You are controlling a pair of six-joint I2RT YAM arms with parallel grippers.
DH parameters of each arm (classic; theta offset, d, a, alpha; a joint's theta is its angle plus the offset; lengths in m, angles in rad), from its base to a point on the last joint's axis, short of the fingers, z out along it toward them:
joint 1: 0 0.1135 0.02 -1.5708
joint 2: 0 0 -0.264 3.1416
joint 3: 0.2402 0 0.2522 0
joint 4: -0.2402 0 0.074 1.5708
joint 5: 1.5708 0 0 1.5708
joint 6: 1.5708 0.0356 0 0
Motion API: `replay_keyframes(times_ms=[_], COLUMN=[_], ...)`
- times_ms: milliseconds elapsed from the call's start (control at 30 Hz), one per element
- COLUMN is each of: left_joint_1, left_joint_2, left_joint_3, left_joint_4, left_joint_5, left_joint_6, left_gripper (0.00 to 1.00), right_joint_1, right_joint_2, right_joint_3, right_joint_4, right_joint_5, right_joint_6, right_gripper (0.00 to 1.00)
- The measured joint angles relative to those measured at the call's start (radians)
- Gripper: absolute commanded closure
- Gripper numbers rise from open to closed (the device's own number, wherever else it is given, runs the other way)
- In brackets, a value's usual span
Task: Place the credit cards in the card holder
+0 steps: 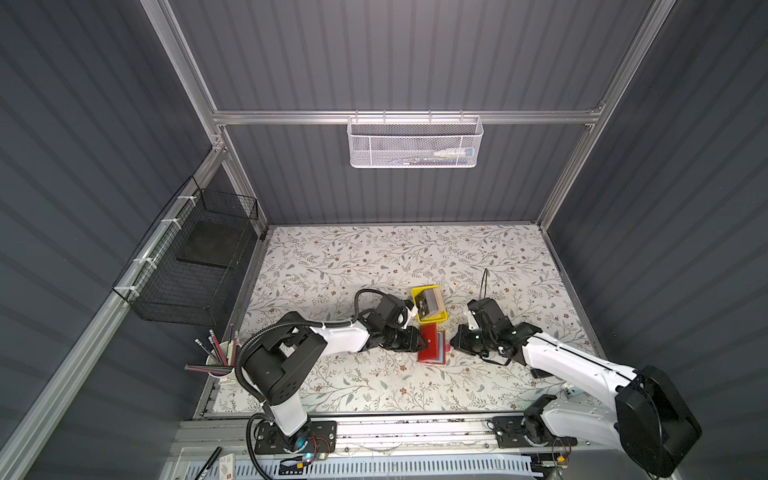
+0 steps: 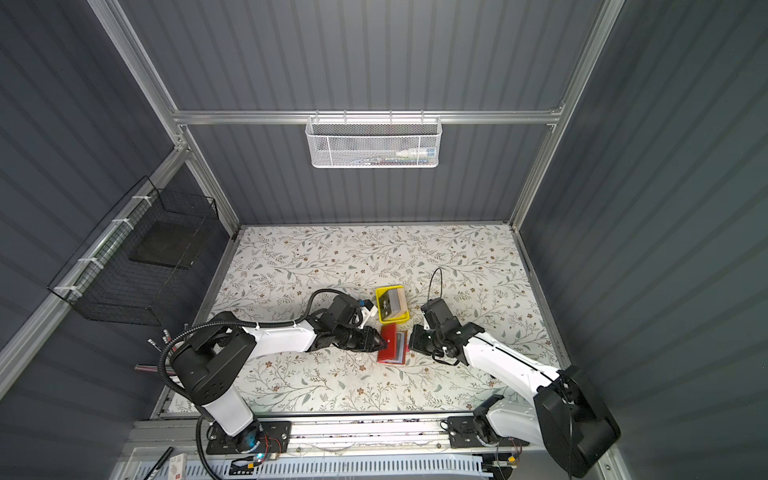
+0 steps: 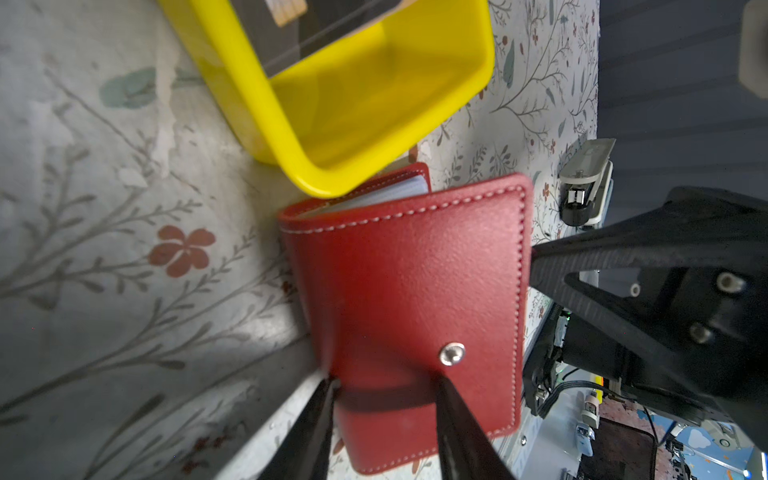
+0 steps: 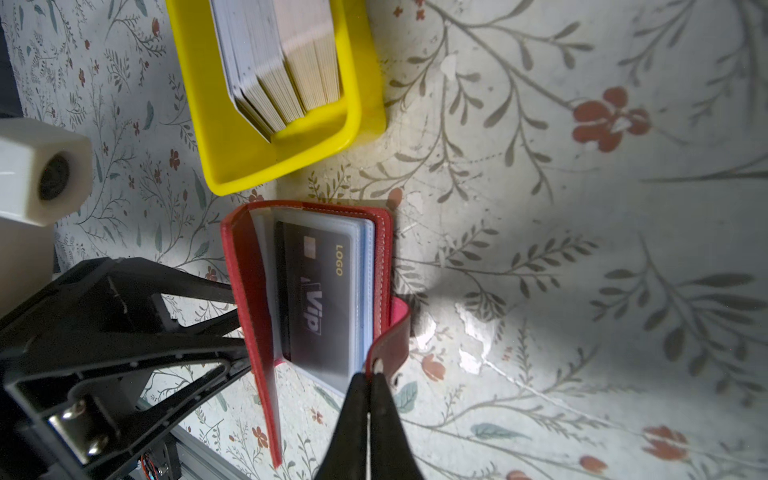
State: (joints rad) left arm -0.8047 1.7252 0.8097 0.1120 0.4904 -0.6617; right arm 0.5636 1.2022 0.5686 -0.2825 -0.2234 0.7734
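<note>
The red card holder (image 1: pixel 430 347) (image 2: pixel 390 347) lies open on the floral table between both arms. Its front cover (image 3: pixel 411 282) stands raised. My left gripper (image 3: pixel 384 380) (image 1: pixel 422 343) is open, and both fingertips (image 4: pixel 239 301) rest against the cover's outer face. A black "VIP" credit card (image 4: pixel 320 299) sits in a clear pocket inside. My right gripper (image 4: pixel 370 376) (image 1: pixel 451 348) is shut on the holder's snap tab strap (image 4: pixel 392 328). More credit cards (image 4: pixel 282 62) (image 1: pixel 428 305) stand stacked in the yellow tray.
The yellow tray (image 1: pixel 434 321) (image 3: pixel 316 183) (image 4: pixel 249 174) stands just beyond the holder's far side. A cup of pencils (image 1: pixel 222 361) stands at the table's front left. A black wire basket (image 1: pixel 191 266) hangs on the left wall and a white mesh basket (image 1: pixel 415 141) on the back rail.
</note>
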Motion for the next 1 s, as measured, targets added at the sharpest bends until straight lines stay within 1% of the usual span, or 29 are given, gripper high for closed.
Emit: replay_keyframes(times_ms=[267,733,1000], left_joint_1=[-0.014,-0.056,-0.079], left_joint_2=[0.023,0.069,0.081], left_joint_3=[0.006,0.071,0.095], left_joint_4=[-0.006,-0.034,-0.053], left_joint_5=[-0.005,-0.046,-0.072], left_joint_6=[0.0,0.001,0.005], left_gripper=[0.59,0.59,0.59], right_joint_1=[0.0,0.001,0.011], right_joint_2=[0.023,0.04,0.094], right_joint_3=[0.012,0.038,0.077], right_joint_4=[-0.003,-0.011,-0.018], right_joint_5=[0.0,-0.016,-0.021], right_joint_6=[-0.001,-0.017,-0.031], right_gripper=[0.93,0.94,0.93])
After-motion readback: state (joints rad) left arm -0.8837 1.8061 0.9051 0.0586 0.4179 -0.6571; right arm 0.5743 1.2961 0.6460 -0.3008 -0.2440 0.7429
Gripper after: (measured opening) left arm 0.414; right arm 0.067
